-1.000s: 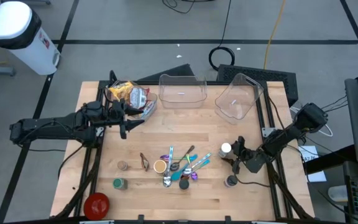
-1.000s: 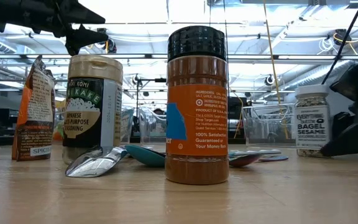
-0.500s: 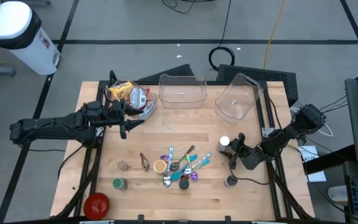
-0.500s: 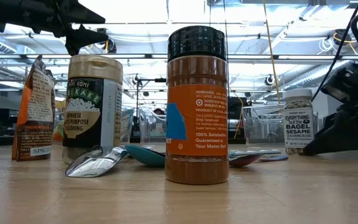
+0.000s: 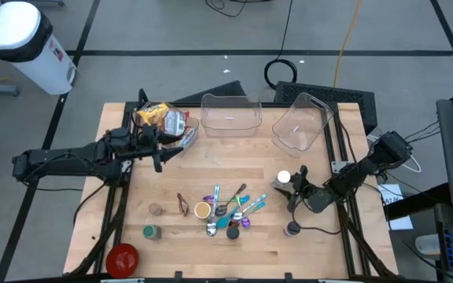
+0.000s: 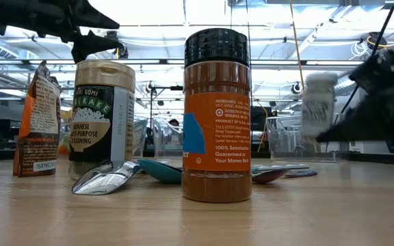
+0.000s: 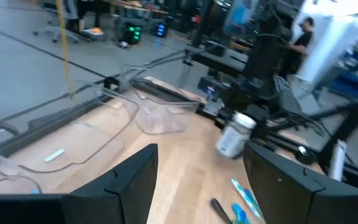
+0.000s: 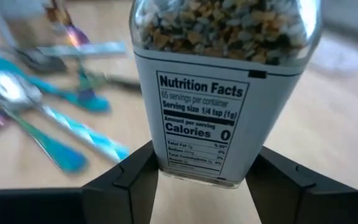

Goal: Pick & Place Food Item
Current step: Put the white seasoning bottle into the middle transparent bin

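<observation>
Bagel seasoning jar [image 8: 219,87] now off the table, tilted, clamped between right gripper [image 5: 294,189] fingers

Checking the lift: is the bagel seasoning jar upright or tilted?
Tilted: the bagel seasoning jar leans, off the table, clamped in the right gripper.

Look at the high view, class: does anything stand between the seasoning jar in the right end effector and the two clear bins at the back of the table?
Nothing visible does. The right end effector holds the seasoning jar, and only bare table lies between it and the clear bins. The spoons lie on the jar's other side.
</observation>
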Action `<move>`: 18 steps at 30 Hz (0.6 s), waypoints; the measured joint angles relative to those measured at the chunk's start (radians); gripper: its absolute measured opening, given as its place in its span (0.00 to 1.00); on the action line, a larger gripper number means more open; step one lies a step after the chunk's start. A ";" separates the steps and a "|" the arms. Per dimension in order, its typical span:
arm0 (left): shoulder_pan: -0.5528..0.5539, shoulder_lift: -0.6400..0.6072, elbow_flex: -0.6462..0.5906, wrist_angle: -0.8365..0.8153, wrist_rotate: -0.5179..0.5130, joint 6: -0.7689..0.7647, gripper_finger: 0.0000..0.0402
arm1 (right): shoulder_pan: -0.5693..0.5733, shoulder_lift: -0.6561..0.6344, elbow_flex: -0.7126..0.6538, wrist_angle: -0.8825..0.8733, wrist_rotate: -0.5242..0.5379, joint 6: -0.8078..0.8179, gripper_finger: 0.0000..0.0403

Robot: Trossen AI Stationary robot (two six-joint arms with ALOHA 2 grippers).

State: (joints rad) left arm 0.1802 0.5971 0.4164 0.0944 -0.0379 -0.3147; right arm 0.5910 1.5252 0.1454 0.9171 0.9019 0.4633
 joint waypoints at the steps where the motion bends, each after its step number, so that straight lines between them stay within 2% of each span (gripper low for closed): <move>1: 0.000 0.016 0.000 0.020 -0.012 -0.007 0.60 | -0.016 -0.006 0.007 0.034 -0.025 -0.054 0.48; 5: 0.000 0.116 0.000 0.175 0.019 0.023 0.60 | -0.120 -0.058 0.065 0.058 -0.212 -0.214 0.48; 9: 0.001 0.231 0.020 0.316 0.098 0.036 0.60 | -0.261 -0.121 0.177 -0.107 -0.430 -0.294 0.48; 14: 0.002 0.389 0.204 0.176 0.124 0.106 0.60 | -0.439 -0.148 0.376 -0.406 -0.661 -0.416 0.48; 18: 0.002 0.544 0.400 0.019 0.140 0.207 0.60 | -0.556 -0.148 0.496 -0.505 -0.786 -0.501 0.48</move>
State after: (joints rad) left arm 0.1822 1.1406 0.8168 0.1133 0.1018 -0.1080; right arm 0.0352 1.3771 0.6413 0.4119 0.1162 -0.0376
